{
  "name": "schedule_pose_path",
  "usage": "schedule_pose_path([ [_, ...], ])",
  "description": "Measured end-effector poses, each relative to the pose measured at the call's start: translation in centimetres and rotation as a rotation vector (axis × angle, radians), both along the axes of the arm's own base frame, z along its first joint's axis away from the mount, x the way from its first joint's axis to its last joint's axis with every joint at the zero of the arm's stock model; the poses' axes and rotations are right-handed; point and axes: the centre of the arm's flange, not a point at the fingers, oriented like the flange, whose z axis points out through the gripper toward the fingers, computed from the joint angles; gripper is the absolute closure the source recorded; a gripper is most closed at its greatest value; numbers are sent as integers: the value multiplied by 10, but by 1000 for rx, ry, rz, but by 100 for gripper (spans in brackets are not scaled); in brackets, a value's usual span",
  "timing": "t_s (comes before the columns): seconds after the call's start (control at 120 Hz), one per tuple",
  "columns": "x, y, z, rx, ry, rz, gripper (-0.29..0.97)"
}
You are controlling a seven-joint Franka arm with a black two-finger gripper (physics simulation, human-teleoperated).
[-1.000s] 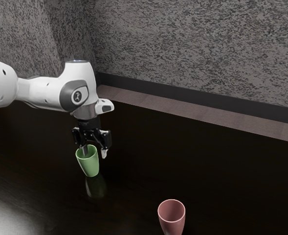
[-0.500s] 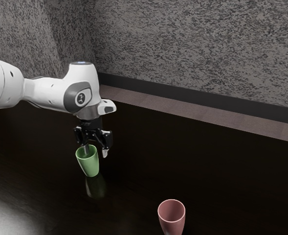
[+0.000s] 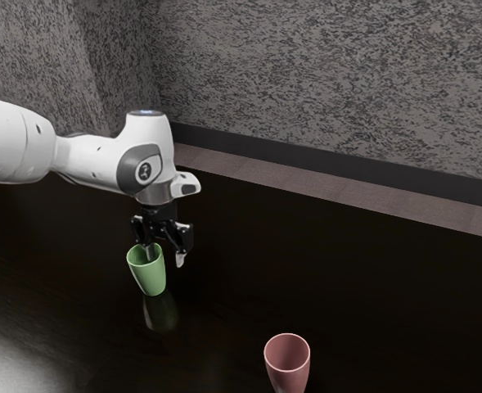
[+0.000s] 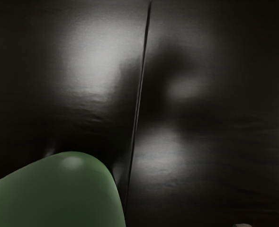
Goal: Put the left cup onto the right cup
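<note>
My gripper hangs over the green cup at the left of the dark table. Its fingers are spread, one dipping into the cup's mouth and the other just outside the cup's right wall, seemingly clear of it, so I read no clamp. The green cup stands upright with its base meeting its own reflection on the tabletop, and shows as a green blur under my hand, while the pink cup stands upright, mouth up, well apart to the right and nearer.
</note>
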Motion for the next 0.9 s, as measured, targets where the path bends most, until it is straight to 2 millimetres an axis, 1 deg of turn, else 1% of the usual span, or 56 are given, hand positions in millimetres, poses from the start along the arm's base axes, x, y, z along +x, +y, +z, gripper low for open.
schedule_pose_path([
  [0.217, 1, 3, -8, 2, 8, 5, 21],
  [0.433, 2, 3, -10, 3, 7, 5, 25],
  [0.683, 3, 4, -11, 4, 4, 6, 36],
  [0.767, 3, 6, -10, 7, 3, 10, 43],
  [0.9, 3, 7, -10, 11, 2, 12, 51],
])
